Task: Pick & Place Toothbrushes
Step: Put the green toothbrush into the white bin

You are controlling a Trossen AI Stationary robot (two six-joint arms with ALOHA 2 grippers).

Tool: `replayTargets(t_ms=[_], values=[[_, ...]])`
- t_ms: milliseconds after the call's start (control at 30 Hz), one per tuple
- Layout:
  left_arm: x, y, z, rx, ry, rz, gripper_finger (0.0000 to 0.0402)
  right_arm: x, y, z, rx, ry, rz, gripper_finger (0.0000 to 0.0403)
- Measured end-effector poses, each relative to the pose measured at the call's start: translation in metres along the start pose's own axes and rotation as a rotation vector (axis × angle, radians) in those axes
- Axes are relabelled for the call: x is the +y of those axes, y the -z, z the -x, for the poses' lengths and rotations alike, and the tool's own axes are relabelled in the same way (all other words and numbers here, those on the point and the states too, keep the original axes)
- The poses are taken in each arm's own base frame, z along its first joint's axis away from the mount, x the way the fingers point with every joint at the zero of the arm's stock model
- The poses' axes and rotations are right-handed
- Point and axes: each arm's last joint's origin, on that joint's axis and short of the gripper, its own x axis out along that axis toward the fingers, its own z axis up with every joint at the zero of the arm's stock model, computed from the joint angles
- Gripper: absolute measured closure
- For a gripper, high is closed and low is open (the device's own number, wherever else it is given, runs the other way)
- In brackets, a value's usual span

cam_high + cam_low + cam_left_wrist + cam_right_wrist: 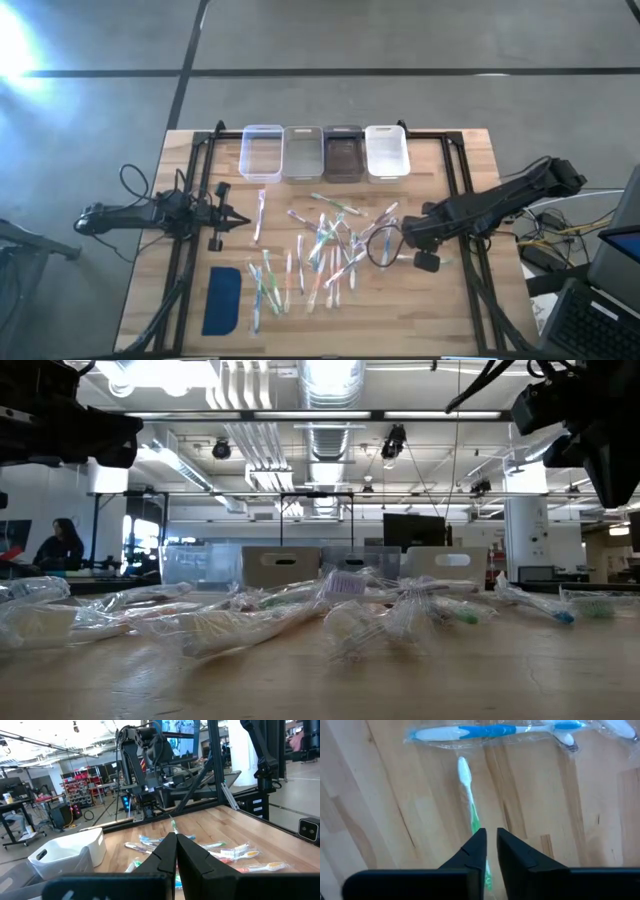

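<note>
Many wrapped toothbrushes lie scattered flat on the wooden table's middle; they also show in the low view and the left wrist view. My right gripper points down above the heap's right side, its fingers a narrow gap apart. Below it on the wood lie a green-and-white toothbrush and a blue-and-white one. The green one runs behind one finger and shows again through the gap. My left gripper waits shut and level at the table's left.
Four small bins stand in a row at the far edge: clear, grey, dark and white. A flat dark-blue pad lies near left. A black frame rail runs along each side of the table.
</note>
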Motion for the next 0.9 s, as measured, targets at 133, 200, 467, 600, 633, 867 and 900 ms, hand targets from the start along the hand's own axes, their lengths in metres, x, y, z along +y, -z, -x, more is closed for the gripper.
replayTargets(t_ms=[133,200,467,600,633,867,900], values=[[0.000,0.000,0.000,0.000,0.000,0.000,0.0387,-0.002,0.003,-0.005,0.003,0.000,-0.015,0.0315],[0.000,0.000,0.000,0.000,0.000,0.000,0.0387,-0.004,0.005,-0.010,0.018,0.011,-0.028,0.0298],[0.000,0.000,0.000,0.000,0.000,0.000,0.0387,-0.005,0.009,-0.022,0.027,0.006,-0.035,0.0243],[0.000,0.000,0.000,0.000,0.000,0.000,0.0387,-0.001,0.012,-0.022,0.030,0.002,-0.014,0.0224],[0.000,0.000,0.000,0.000,0.000,0.000,0.0387,0.000,0.013,-0.022,0.031,0.001,-0.007,0.0220],[0.000,0.000,0.000,0.000,-0.001,0.000,0.0387,0.010,0.017,-0.023,0.005,-0.030,0.006,0.0201],[0.000,0.000,0.000,0.000,-0.001,0.000,0.0387,0.012,0.018,-0.024,-0.002,-0.038,0.013,0.0200]])
